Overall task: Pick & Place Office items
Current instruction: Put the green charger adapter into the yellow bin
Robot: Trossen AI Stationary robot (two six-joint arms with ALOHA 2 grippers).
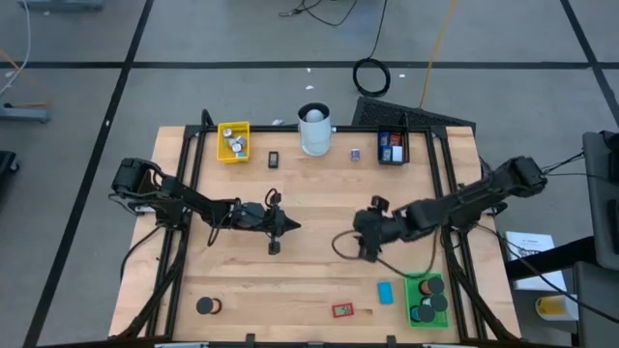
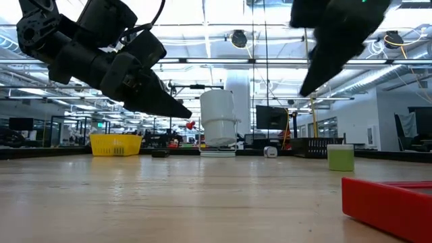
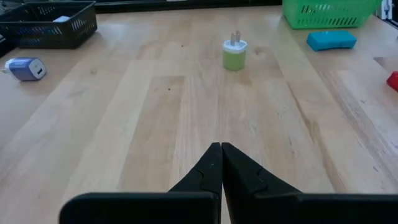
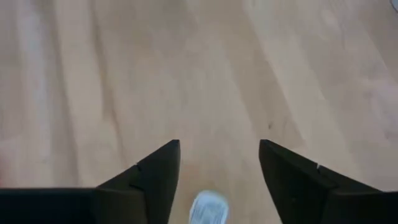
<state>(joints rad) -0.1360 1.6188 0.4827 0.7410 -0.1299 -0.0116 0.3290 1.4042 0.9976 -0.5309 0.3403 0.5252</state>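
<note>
- Left gripper (image 3: pixel 221 149) hangs above the table (image 1: pixel 309 208), fingers pinched together, nothing between them.
- Green plug (image 3: pixel 234 55) stands upright well ahead of its tips.
- Right gripper (image 4: pixel 219 155) is spread wide, empty, a pale small item (image 4: pixel 208 208) just beneath it.

Two dark jointed arms, black cables, tapered black fingers (image 3: pixel 208 171).

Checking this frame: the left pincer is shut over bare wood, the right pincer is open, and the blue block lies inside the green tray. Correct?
One detail is off: the blue block lies on the table just beside the green tray, not inside it, as the high view shows. The rest holds: the left pincer is shut over bare wood, and the right pincer is open.
</note>
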